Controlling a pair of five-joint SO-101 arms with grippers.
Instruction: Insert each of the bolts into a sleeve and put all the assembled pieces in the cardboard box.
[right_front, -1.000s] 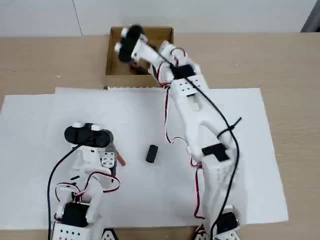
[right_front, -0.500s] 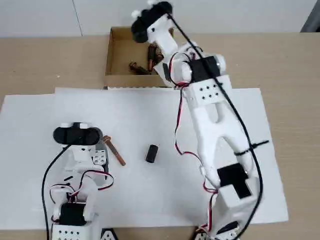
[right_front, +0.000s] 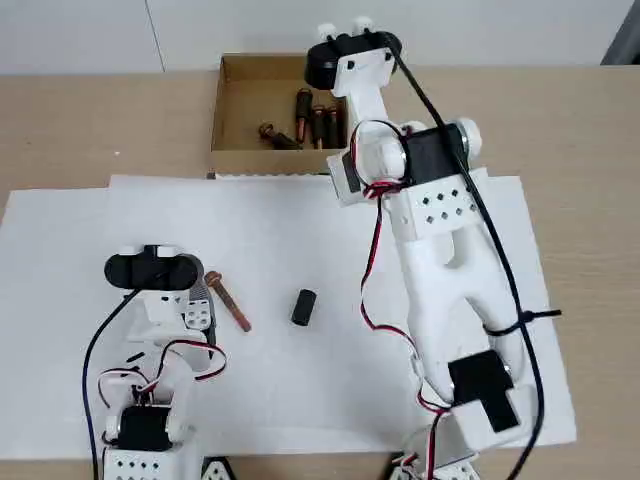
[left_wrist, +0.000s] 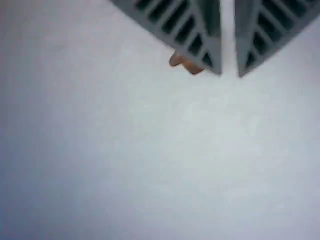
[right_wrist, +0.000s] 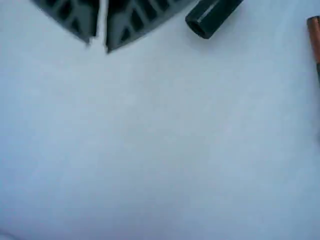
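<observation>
A copper bolt (right_front: 228, 301) lies loose on the white paper, just beside my left gripper (right_front: 203, 296). In the left wrist view that gripper (left_wrist: 229, 72) is shut on nothing, and the bolt's tip (left_wrist: 186, 63) peeks out from behind one finger. A black sleeve (right_front: 304, 307) lies on its side a little to the right of the bolt. The cardboard box (right_front: 216, 110) at the back holds several assembled pieces (right_front: 305, 118). My right arm (right_front: 352, 62) stands folded high over the box's right edge. Its gripper (right_wrist: 100, 45) is shut and empty, with the sleeve (right_wrist: 212, 15) and the bolt (right_wrist: 314, 40) farther off.
The white paper sheet (right_front: 120, 230) covers most of the wooden table (right_front: 580, 130). The right arm's body and cables (right_front: 440, 290) stretch across the paper's right half. Open paper lies between the box and the loose parts.
My right arm has lifted out of the box and swung right, uncovering the pieces inside. My left arm has drawn back to the left, leaving the bolt fully exposed on the paper.
</observation>
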